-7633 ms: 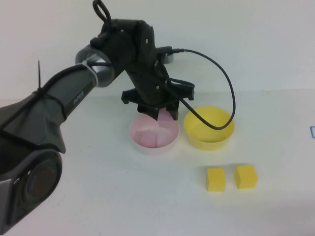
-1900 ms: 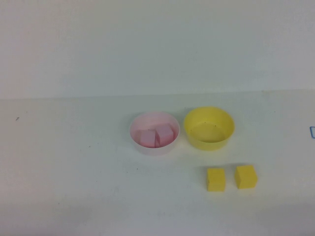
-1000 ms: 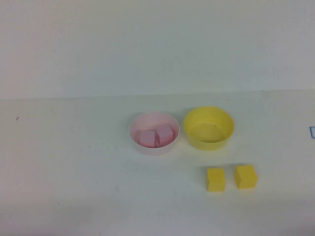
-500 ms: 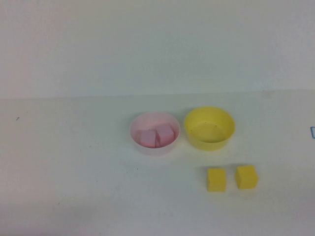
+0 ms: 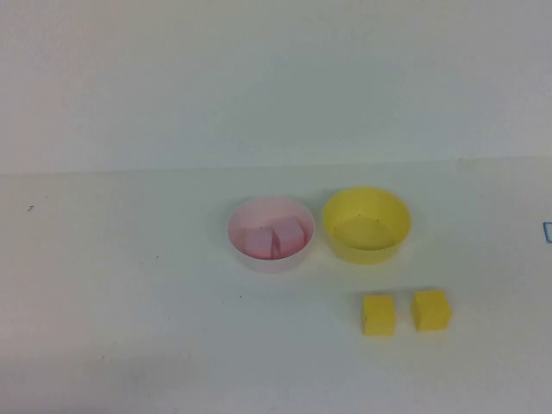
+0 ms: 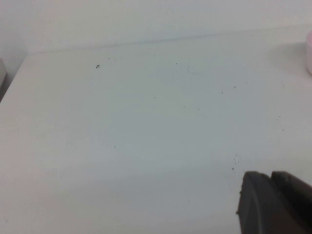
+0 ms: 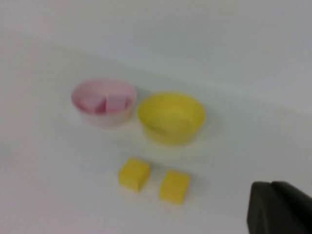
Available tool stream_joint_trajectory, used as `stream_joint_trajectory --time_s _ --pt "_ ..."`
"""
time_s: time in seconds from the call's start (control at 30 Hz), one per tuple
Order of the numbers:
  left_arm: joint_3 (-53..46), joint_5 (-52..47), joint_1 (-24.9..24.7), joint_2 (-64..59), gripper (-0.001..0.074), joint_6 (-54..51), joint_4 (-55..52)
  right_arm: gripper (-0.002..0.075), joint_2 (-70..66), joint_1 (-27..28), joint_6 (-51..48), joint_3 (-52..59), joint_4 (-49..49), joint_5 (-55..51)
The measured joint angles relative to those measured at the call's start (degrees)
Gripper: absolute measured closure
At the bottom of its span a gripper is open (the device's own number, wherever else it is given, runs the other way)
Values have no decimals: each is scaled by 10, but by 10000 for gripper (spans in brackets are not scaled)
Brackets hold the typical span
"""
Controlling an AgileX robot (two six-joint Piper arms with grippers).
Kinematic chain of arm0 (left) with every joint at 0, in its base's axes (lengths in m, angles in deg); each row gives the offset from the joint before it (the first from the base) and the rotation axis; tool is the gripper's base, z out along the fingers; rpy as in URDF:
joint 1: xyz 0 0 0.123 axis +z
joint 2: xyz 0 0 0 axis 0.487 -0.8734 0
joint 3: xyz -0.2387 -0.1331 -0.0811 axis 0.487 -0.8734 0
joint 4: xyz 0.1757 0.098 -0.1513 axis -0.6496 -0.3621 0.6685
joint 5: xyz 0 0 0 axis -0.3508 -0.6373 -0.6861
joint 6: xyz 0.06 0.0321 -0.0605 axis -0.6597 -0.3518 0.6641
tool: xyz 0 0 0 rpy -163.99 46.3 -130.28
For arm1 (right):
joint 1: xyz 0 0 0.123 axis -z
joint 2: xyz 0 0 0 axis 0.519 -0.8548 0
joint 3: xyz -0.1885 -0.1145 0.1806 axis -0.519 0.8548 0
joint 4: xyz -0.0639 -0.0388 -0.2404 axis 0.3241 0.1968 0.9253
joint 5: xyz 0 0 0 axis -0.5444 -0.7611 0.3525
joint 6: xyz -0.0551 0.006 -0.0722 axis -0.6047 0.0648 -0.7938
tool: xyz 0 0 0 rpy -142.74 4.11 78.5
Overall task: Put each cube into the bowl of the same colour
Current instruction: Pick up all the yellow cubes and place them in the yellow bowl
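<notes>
Two pale pink cubes [image 5: 256,241] [image 5: 289,234] lie side by side inside the pink bowl [image 5: 270,264]. The yellow bowl [image 5: 366,226] stands just right of it with nothing inside. Nearer the front, two yellow cubes [image 5: 378,315] [image 5: 430,310] rest on the table next to each other. Neither arm shows in the high view. My left gripper [image 6: 269,176] is shut and holds nothing, over bare table well left of the pink bowl. My right gripper [image 7: 272,186] is shut with nothing in it, set back on the right of the yellow cubes [image 7: 134,173] [image 7: 174,185].
The white table [image 5: 129,293] runs back to a pale wall. A small blue mark [image 5: 547,231] sits at the table's right edge. The pink bowl's edge [image 6: 309,58] just shows in the left wrist view.
The left arm that hung over the pink bowl several seconds ago has left the high view. Both pink cubes stay in the bowl. Nothing on the table has moved over the last second.
</notes>
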State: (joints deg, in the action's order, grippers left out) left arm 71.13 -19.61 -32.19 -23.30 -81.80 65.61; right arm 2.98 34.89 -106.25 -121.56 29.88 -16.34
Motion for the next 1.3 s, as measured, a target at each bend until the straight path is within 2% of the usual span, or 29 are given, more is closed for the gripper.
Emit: stream_joint_trajectory --time_s 0.1,0.23,0.33,0.43,0.6,0.77,0.93,1.3 --pt "0 0 0 -1 735 0 0 728 -123 0 47 -73 74 -81" --pt "0 0 0 -1 735 0 0 728 -280 -17 75 -165 89 -169" --pt "0 0 0 -1 735 0 0 728 -391 -44 113 -235 104 -239" --pt "0 0 0 -1 735 0 0 728 -488 -99 166 -302 152 -277" --pt "0 0 0 -1 735 0 0 728 -594 -184 315 -389 257 -254" --pt "0 0 0 -1 735 0 0 728 -641 -199 413 -417 274 -213" --pt "0 0 0 -1 735 0 0 728 -676 -199 433 -417 270 -196" --pt "0 0 0 -1 735 0 0 727 -734 -199 397 -417 235 -168"
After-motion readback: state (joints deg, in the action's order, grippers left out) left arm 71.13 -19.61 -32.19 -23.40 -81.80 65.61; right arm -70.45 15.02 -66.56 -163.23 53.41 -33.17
